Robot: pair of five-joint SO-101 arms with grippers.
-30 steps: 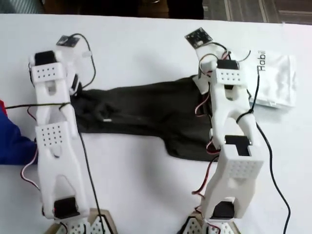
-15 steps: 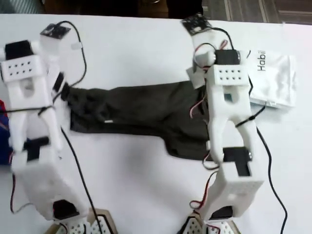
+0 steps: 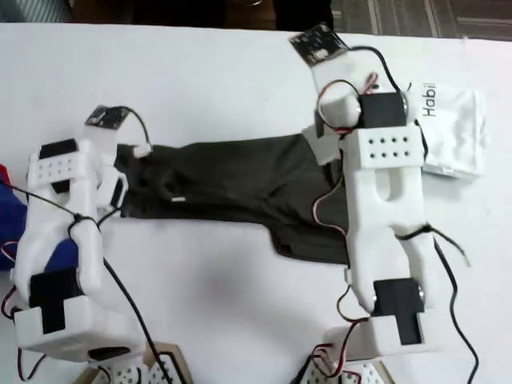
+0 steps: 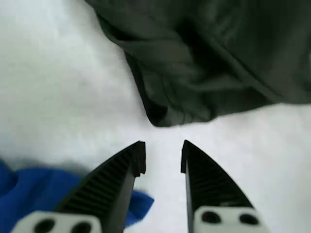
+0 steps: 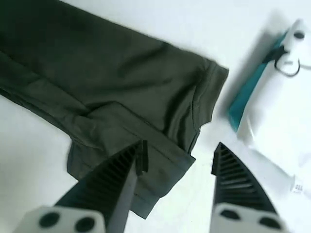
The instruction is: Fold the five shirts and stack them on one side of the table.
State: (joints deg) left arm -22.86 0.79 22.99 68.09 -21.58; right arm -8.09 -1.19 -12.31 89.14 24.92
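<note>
White worktop: at left, a blue shirt. Left arm has pulled back nearward, jaws narrowly parted and empty, just short of the dark shirt, which lies stretched, rumpled, mid-worktop, apparently released, unfolded. Right arm holds jaws wide above its right end, near a folded white shirt.

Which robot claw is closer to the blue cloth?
Left. The left gripper hangs just beside the blue cloth, at one end of the dark shirt; the right gripper is over its far end, near the white shirt.
</note>
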